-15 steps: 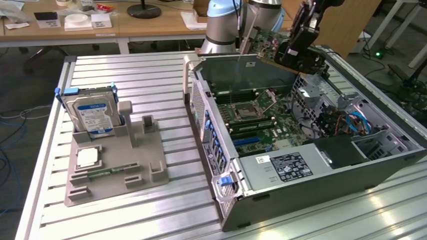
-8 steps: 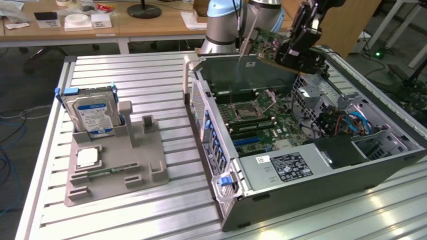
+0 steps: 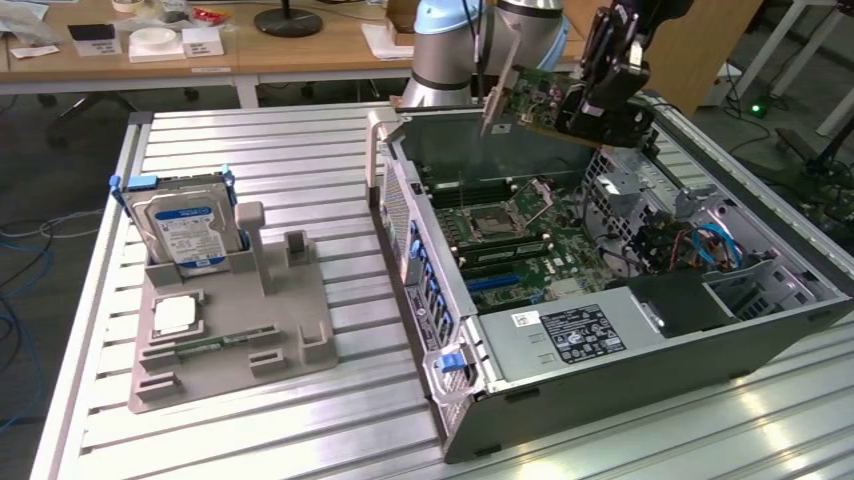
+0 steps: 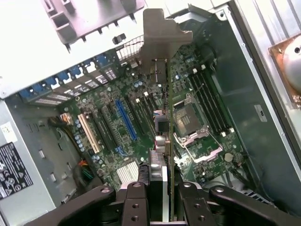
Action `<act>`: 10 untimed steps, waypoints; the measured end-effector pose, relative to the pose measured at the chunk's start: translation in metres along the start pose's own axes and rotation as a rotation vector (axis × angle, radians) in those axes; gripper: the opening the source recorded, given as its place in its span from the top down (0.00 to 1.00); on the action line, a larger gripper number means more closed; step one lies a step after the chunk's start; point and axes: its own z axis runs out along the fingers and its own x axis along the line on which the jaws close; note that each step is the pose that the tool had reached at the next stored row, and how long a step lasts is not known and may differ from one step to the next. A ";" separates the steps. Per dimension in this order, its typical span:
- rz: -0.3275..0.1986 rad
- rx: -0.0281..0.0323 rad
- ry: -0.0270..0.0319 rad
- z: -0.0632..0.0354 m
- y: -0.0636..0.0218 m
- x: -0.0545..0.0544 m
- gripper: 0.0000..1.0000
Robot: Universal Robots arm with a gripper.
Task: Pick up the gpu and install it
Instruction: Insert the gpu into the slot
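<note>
The gpu [image 3: 531,100], clamped in the gripper [image 3: 601,112], hangs above the open computer case [image 3: 747,340], so it needs lining up over a motherboard slot [image 4: 126,120].

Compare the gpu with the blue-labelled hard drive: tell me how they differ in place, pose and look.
The gpu hangs in the air above the open computer case, clamped in the gripper; the hard drive stands on the grey fixture on the table. The gpu is tilted; the hard drive is upright. The gpu is a green circuit board with a black cooler and a metal bracket; the hard drive is silver with a blue label. Both are flat, rectangular components.
</note>
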 end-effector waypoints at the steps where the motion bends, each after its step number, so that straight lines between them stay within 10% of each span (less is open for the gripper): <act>1: -0.016 0.0001 0.0009 0.0002 0.0000 0.000 0.72; 10: -0.142 0.0010 0.0078 0.0023 -0.0001 0.000 0.72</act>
